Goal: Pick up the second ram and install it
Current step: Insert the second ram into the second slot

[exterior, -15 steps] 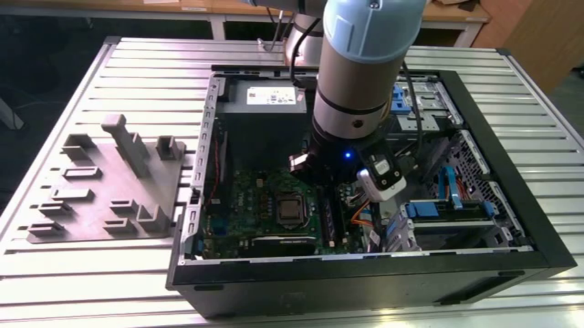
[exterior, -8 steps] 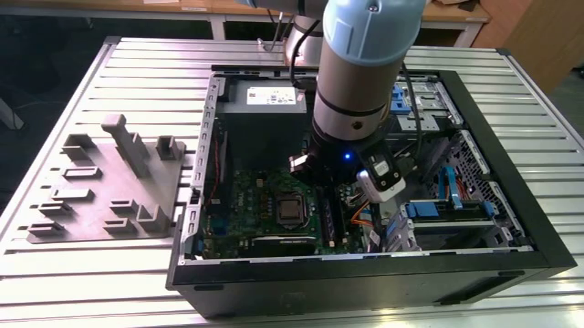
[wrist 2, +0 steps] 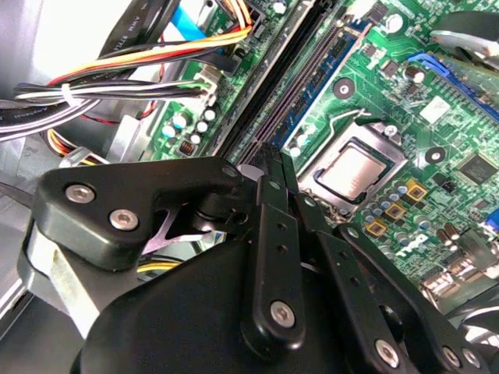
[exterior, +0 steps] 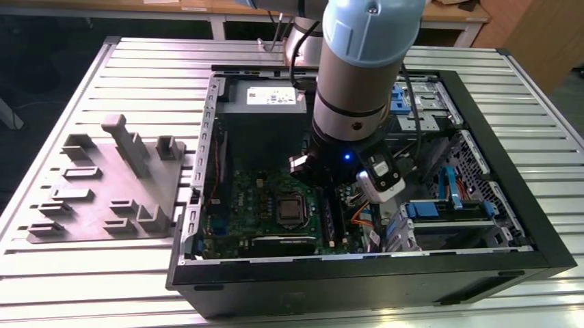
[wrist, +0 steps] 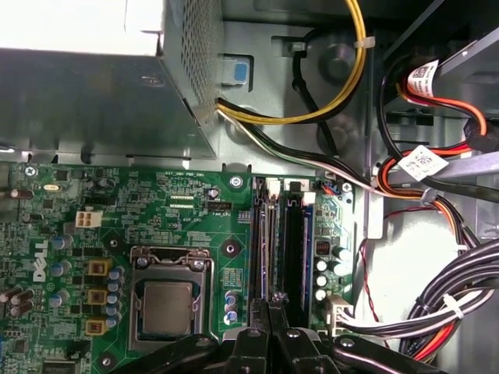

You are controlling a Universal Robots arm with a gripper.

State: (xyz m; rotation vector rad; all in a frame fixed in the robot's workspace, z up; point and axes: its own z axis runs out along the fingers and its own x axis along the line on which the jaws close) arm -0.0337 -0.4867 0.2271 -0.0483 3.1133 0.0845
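Pincer (wrist: 270, 310) closed, tips together, low over ram slots (wrist: 294, 241) just beside processor socket (wrist: 167, 302). Ram (wrist: 267, 241) judged to be the thin strip in slot nearest socket, directly under tips; not certain. Probably late stage: stick at slot, full seating unconfirmed, latches unreadable.

Ribbed metal table (exterior: 137, 65), wooden desk (exterior: 109, 7) behind, dark floor (exterior: 37, 61).
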